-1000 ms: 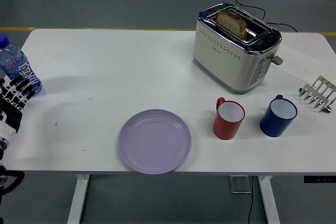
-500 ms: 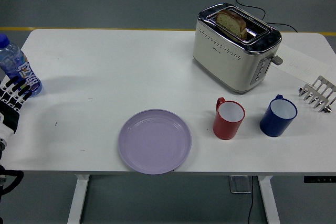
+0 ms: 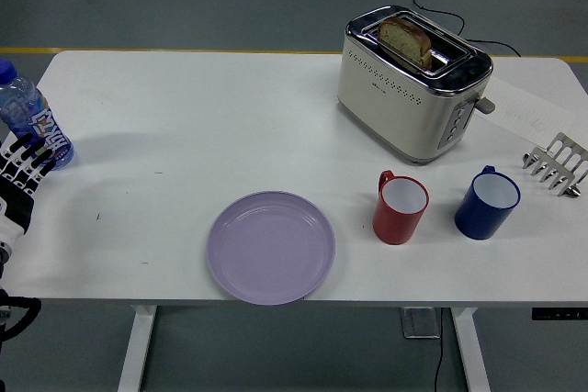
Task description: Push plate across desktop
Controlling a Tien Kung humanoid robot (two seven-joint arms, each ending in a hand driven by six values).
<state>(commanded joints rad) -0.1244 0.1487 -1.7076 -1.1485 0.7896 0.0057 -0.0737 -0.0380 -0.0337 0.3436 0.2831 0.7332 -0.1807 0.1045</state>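
Note:
A lilac plate (image 3: 270, 247) lies near the front edge of the white table (image 3: 230, 117), left of centre. My left hand (image 3: 20, 172) is at the table's left edge, far left of the plate and apart from it. Its fingers (image 3: 30, 155) are stretched out and hold nothing; they lie just in front of a water bottle (image 3: 28, 115). My right hand does not show.
A red mug (image 3: 401, 207) stands right of the plate, a blue mug (image 3: 488, 202) beyond it. A toaster (image 3: 412, 80) with bread in it stands at the back right. A metal toast rack (image 3: 557, 163) and a sheet of paper (image 3: 528, 112) are at the right edge.
My left hand has hardly moved and is still just in front of the bottle. The plate and the other things have not moved.

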